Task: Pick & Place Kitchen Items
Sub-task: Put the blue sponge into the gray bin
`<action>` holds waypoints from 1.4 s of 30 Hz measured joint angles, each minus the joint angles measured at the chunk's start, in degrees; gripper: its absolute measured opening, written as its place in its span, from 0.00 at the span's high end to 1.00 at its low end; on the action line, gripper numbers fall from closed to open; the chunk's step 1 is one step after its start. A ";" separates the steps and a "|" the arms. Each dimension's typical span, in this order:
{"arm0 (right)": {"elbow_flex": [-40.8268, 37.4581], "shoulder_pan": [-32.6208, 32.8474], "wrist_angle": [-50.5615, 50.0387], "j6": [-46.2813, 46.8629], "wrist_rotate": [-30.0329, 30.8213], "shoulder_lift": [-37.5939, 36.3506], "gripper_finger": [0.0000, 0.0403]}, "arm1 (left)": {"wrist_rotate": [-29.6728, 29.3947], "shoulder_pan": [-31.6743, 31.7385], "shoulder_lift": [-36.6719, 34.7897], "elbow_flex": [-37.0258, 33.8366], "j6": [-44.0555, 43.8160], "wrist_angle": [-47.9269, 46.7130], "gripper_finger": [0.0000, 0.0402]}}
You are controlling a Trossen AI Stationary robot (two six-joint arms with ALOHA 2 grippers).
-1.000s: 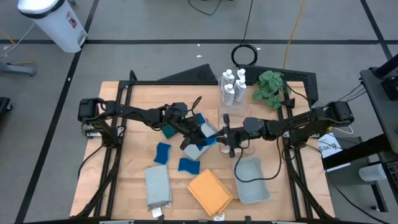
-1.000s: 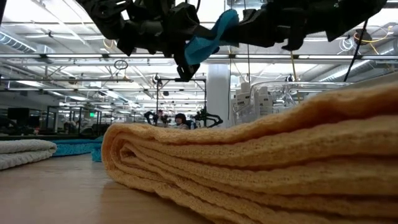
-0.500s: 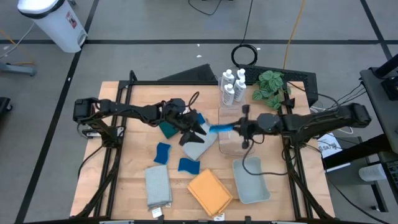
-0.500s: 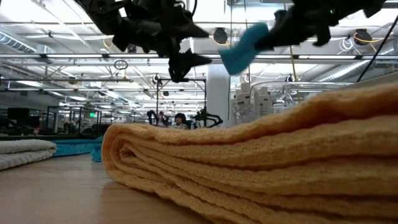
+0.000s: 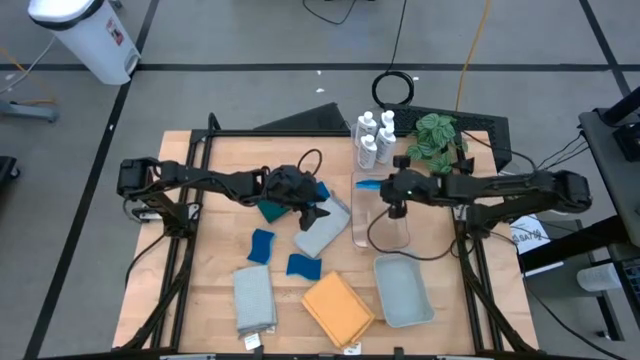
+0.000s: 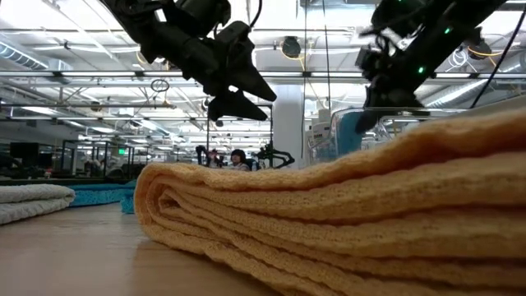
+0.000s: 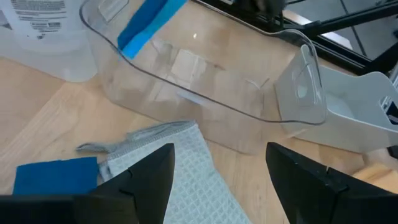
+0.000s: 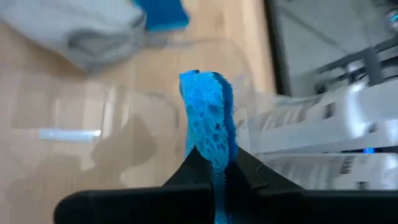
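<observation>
Blue sponge point(image 8: 208, 118), just handed across, now sits clamped in the right fingers point(image 5: 385, 186) over the clear bin point(image 5: 378, 215) at frame centre, while the left fingers point(image 5: 318, 211) stand apart, so dropping looks next.

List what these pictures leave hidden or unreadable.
- Low view: the orange cloth fills the foreground and hides most of the table.
- Right wrist view: the right gripper covers the lower part of the blue sponge.
- High view: the white bottles have labels too small to read.
</observation>
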 joint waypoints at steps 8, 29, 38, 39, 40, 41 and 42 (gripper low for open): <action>-0.02 -3.76 1.33 2.92 -1.04 6.33 0.87 | -0.05 0.02 -0.02 0.00 1.32 0.00 0.36; -0.07 -3.74 4.12 18.00 -12.97 -2.94 0.59 | -2.83 0.00 0.07 -0.02 1.32 -2.89 0.35; -0.07 -3.74 10.61 19.69 -13.01 -5.65 0.60 | -18.93 0.42 0.14 -0.02 1.19 -10.93 0.35; -0.07 -3.74 10.51 19.71 -12.99 -5.65 0.60 | -20.68 0.66 0.15 -0.03 1.15 -12.75 0.35; -0.07 -3.74 10.34 19.69 -13.00 -5.60 0.60 | -21.79 0.98 0.15 -0.04 1.07 -14.13 0.35; -0.07 -3.74 10.23 19.69 -13.00 -5.35 0.60 | -22.45 1.40 0.15 -0.04 0.88 -15.15 0.35; -0.07 -3.74 10.24 19.65 -13.01 -5.06 0.60 | -22.52 1.88 0.15 -0.04 0.64 -15.63 0.35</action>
